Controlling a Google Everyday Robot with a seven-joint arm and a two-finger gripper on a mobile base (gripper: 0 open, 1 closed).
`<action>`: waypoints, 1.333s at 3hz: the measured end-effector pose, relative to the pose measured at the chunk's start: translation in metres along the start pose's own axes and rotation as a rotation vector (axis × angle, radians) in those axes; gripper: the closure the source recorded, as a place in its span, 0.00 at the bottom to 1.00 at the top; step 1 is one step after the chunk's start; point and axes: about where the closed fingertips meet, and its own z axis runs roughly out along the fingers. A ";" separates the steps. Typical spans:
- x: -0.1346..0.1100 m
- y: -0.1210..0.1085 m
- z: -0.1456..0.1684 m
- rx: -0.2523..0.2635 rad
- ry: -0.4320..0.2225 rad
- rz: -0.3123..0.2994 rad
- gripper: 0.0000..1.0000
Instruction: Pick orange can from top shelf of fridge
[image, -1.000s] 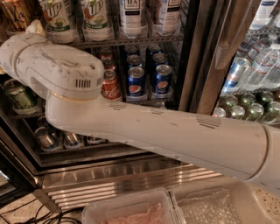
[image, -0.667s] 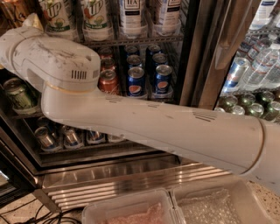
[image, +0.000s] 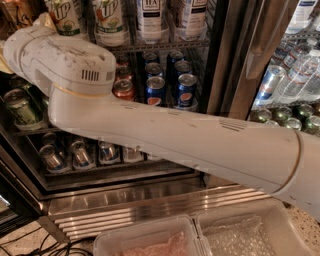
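My white arm (image: 190, 145) reaches from the lower right into the open fridge (image: 150, 205), and its elbow joint (image: 82, 72) covers the left shelves. The wrist runs off toward the upper left. My gripper lies beyond it, hidden behind the arm. An orange-gold can body with dark lettering, the orange can (image: 17, 12), shows in the top left corner just above the wrist. The top shelf (image: 160, 46) is a grey wire rack carrying tall cans.
White-and-green 7UP cans (image: 107, 20) and tea cans stand on the upper rack. Pepsi cans (image: 186, 90) and a red can (image: 123, 90) sit below, with a green can (image: 20, 107) at left and silver cans (image: 80, 152) lower. Clear bins (image: 240, 235) lie in front. Bottles (image: 295, 75) fill the right side.
The arm's elbow joint and wrist have risen toward the upper left, uncovering more of the lower rack's cans.
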 end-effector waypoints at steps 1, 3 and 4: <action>-0.003 -0.011 0.007 0.022 0.003 -0.016 0.15; -0.012 -0.022 0.021 0.042 0.015 -0.028 0.17; -0.010 -0.028 0.026 0.059 0.035 -0.029 0.20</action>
